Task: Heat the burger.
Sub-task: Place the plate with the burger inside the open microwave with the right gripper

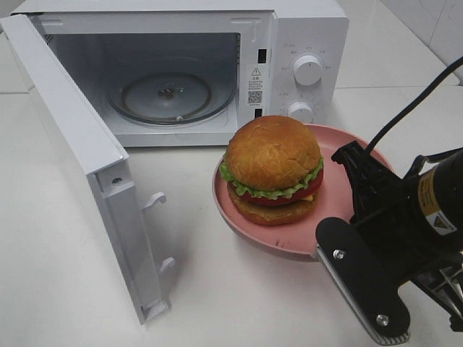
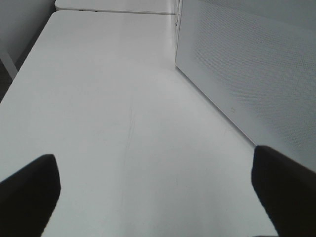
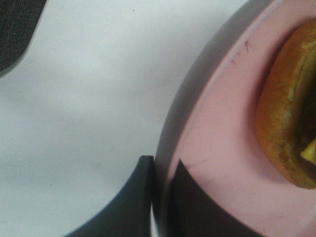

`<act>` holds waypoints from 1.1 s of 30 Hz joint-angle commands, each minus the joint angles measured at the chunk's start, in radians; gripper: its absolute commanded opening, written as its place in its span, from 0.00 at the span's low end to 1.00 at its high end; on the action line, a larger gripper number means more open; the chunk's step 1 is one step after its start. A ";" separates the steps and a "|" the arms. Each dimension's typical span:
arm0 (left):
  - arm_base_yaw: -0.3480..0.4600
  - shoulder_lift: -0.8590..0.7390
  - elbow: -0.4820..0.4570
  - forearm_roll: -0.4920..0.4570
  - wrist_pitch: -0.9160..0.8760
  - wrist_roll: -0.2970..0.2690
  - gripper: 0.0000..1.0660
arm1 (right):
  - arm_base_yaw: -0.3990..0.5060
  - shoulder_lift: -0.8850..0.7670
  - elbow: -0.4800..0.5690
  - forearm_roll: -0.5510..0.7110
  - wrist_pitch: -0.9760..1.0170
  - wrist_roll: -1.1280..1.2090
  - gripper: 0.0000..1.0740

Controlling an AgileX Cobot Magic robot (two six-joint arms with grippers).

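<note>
The burger (image 1: 273,170) sits upright on a pink plate (image 1: 233,217) on the table just in front of the microwave (image 1: 304,36). It is before the knob panel, not before the open mouth. The burger is round and stacked tall, so it has no long axis to line up with.

The right gripper (image 1: 329,238) is much the nearer one. It reaches in from the side of the plate away from the microwave, with its fingers pointing toward the oven. The jaws are pinched together on the plate rim (image 3: 217,148), one finger over the rim and one under it. The burger (image 3: 286,123) lies beyond the fingertips, on the microwave side, and the gripper (image 3: 160,168) does not touch it.

From this grip the glass tray (image 1: 170,94) inside the microwave lies ahead and across toward the door hinge. The coming move probably calls for lifting the plate level and sliding it diagonally into the mouth. It must stay clear of the swung-out door (image 1: 79,159).

The left gripper (image 2: 155,165) hangs over bare table on the outer side of that door. Its jaws are spread wide and hold nothing.
</note>
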 commanded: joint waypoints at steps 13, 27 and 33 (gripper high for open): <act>-0.001 -0.018 0.001 -0.009 -0.015 0.000 0.92 | -0.238 -0.011 -0.009 0.324 -0.119 -0.622 0.01; -0.001 -0.018 0.001 -0.009 -0.015 0.000 0.92 | -0.249 0.058 -0.136 0.341 -0.079 -0.651 0.01; -0.001 -0.018 0.001 -0.009 -0.015 0.000 0.92 | -0.246 0.107 -0.187 0.395 -0.081 -0.658 0.01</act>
